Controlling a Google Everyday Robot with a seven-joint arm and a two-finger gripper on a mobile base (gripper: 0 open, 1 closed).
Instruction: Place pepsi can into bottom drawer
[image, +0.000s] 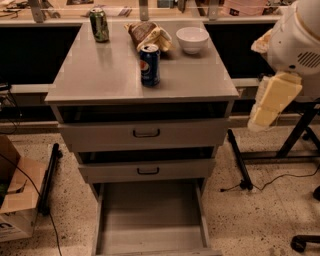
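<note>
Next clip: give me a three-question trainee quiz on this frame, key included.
1. True or false: the pepsi can already lies in the bottom drawer.
2. Which stands nearest the pepsi can on the cabinet top? A) green can B) white bowl C) crumpled snack bag
3. Fill in: the gripper hangs at the view's ___ edge, beside the cabinet and apart from everything on it.

Key
1. False: the can stands upright on the cabinet top, and the drawer is pulled out below.
2. C
3. right
</note>
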